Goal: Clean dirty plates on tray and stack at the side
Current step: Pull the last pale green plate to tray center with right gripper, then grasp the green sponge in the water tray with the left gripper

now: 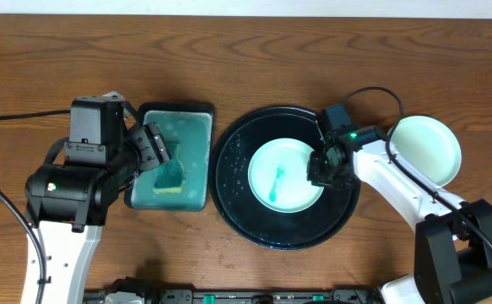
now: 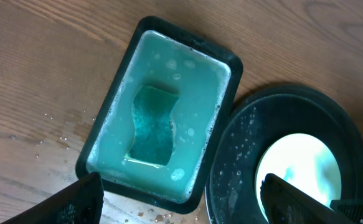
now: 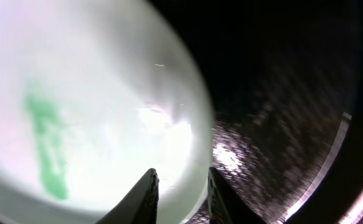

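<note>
On the tray (image 1: 229, 187), right fingers (image 3: 141, 202) sit at a teal-smeared plate (image 1: 286, 173).

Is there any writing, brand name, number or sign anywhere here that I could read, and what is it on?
None: no word, number, logo or sign can be read in any view.
The left arm and right arm show only a small green light, with no label.
The plate, round tray and rectangular tray are plain.

Left jaws wide, right jaws slightly open.
</note>
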You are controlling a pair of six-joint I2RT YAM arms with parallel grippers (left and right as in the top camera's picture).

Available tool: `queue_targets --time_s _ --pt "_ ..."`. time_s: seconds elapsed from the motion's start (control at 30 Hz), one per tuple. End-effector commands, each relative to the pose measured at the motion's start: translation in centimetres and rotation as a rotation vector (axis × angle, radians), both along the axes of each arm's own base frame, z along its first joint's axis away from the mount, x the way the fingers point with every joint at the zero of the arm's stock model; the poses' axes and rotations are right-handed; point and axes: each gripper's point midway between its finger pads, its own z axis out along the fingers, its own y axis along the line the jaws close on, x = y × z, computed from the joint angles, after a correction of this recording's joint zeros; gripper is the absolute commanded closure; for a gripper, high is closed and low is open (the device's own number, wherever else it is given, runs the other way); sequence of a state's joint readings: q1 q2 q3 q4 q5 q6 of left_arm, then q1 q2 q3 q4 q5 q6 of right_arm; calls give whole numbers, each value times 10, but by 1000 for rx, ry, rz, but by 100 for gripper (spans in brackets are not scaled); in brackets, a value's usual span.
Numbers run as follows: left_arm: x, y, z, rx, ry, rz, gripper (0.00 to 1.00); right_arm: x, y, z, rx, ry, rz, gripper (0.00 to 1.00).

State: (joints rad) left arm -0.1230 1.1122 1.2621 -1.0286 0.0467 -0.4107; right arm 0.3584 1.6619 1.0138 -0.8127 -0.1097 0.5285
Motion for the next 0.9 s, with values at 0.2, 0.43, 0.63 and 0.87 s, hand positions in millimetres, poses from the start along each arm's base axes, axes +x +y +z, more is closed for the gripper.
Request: queue_targets --time_s 0.2,0.43,0.63,0.87 --pt "3 1 2 -11 -8 20 6 36 7 96 108 -338 183 73" --pt "-2 3 -47 15 148 21 5 28 -6 138 95 -464 184 68" --pt "1 2 -135 64 423 -10 36 26 -7 134 91 -445 184 68" --pt "31 0 -206 88 531 -22 49 18 -7 120 79 -372 189 68"
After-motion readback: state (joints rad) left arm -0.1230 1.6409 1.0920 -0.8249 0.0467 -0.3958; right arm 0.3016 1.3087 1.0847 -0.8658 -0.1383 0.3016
